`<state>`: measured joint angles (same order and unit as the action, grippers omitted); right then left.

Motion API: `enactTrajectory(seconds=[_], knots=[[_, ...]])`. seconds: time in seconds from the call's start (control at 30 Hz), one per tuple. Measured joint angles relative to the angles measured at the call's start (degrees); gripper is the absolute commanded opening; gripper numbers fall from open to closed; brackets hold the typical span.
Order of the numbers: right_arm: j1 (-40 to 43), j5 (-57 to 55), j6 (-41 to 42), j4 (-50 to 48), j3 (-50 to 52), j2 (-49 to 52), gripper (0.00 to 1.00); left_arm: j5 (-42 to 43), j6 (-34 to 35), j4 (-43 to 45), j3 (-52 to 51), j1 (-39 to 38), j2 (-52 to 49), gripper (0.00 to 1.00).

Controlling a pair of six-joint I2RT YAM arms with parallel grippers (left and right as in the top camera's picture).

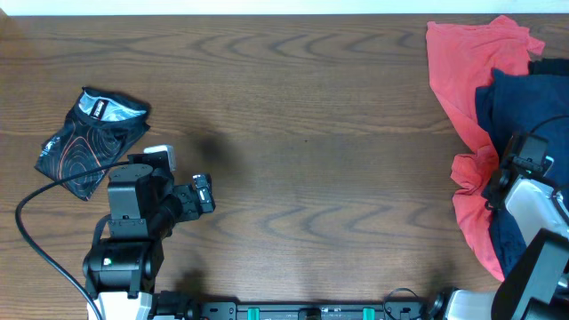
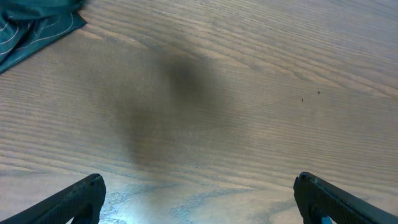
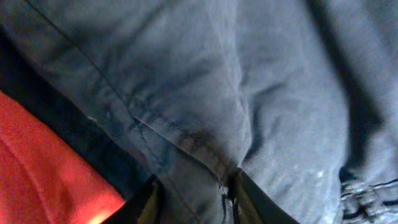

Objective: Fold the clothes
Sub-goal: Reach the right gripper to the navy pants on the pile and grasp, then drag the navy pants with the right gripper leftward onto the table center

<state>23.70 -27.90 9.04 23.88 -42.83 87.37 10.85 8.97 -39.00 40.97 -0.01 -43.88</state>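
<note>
Likely soft, floppy dark navy cloth garment (image 3: 261, 81), under part-open right gripper (image 3: 196, 202); best held along stitched seam (image 3: 168, 134); left gripper (image 2: 199, 199) spread, empty

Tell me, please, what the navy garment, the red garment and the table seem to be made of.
Navy garment: sturdy woven cloth, probably cotton twill, matte; stitched seams and fine weave show. Red garment: thin soft fabric, matte; it crumples loosely. Table: wood-grain surface, possibly laminate, faint sheen.
</note>
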Motion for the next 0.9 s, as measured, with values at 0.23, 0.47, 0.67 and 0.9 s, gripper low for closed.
enactTrajectory(seconds=[0.23, 0.47, 0.67, 0.9], knots=[[0.0, 1.3, 0.0, 0.3, -1.2, -2.4, 0.33, 0.0, 0.0, 0.0, 0.0, 0.0, 0.0, 0.98], [0.0, 1.7, 0.0, 1.2, -1.2, -2.4, 0.42, 0.0, 0.0, 0.0, 0.0, 0.0, 0.0, 0.98], [0.0, 3.9, -0.1, 0.9, -1.2, -2.4, 0.36, 0.0, 0.0, 0.0, 0.0, 0.0, 0.0, 0.98], [0.0, 4.3, 0.2, 0.9, -1.2, -2.1, 0.01, 0.0, 0.0, 0.0, 0.0, 0.0, 0.0, 0.98]])
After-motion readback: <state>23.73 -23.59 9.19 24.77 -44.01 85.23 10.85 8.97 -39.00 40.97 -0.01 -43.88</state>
